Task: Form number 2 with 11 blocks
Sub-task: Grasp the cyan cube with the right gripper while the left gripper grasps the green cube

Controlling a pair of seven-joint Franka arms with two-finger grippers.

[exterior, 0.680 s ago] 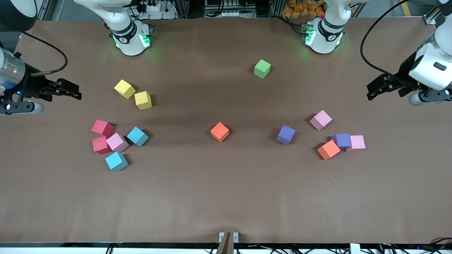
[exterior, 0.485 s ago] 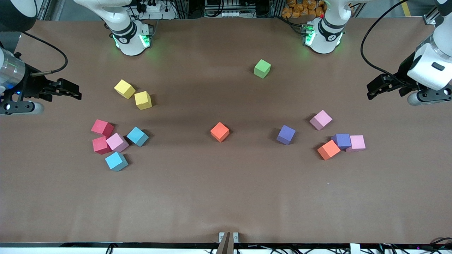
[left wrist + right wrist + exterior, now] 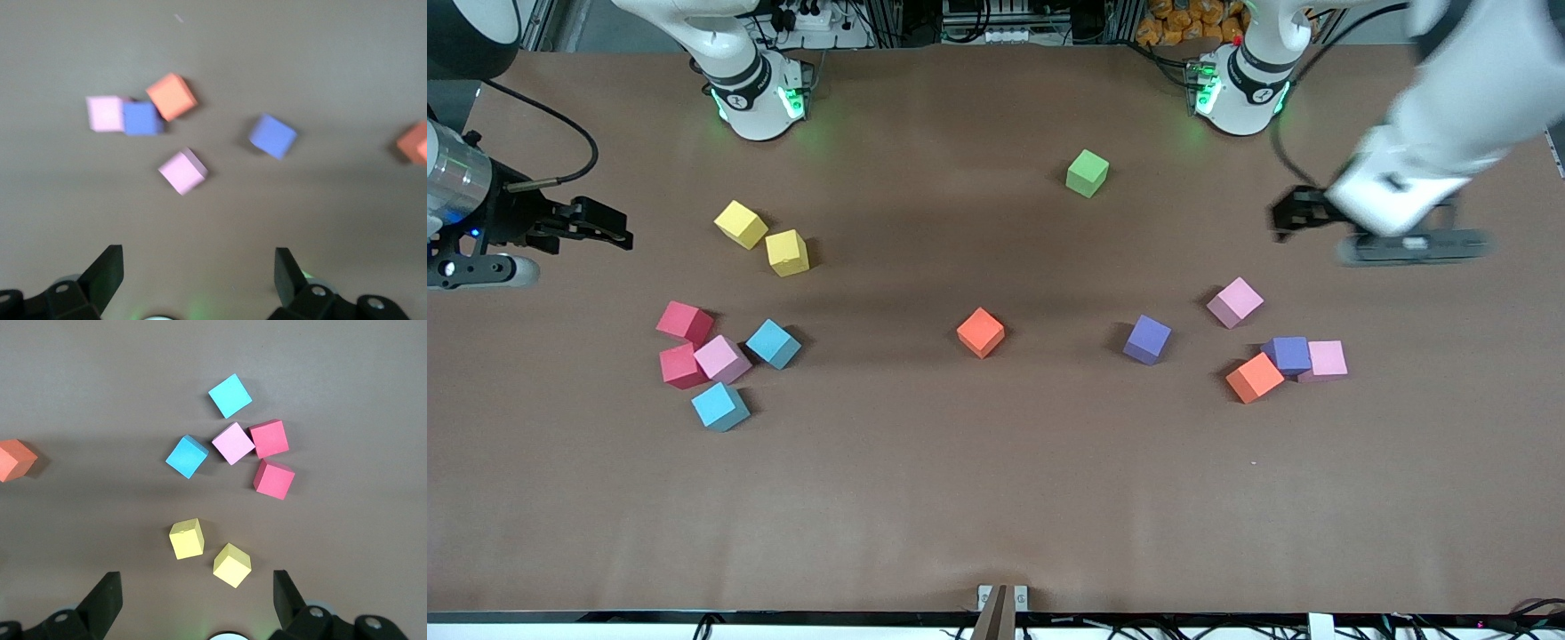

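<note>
No digit stands yet; the blocks lie scattered on the counter (image 3: 996, 498), whose near part is bare from edge to edge.

Toward the right arm's end, a cluster: a cyan cube (image 3: 719, 406) nearest, then a red (image 3: 681, 365), a pink (image 3: 722, 358) and a second cyan (image 3: 773, 343), with another red (image 3: 685, 322) farthest. The pink touches the nearer red.

An orange cube (image 3: 981, 332) sits alone at mid-counter, open room all round.

Toward the left arm's end, an orange (image 3: 1254, 377), a purple (image 3: 1288, 355) and a pink (image 3: 1326, 360) touch in a row; a purple (image 3: 1147, 340) and a pink (image 3: 1235, 302) lie apart from it.

Two yellow cubes (image 3: 762, 237) sit farther off; the green cube (image 3: 1088, 172) is farthest.

The right gripper (image 3: 609, 233) waits at its counter edge, jaws wide and empty. The left gripper (image 3: 1294, 213) hangs over bare counter, jaws wide and empty.
</note>
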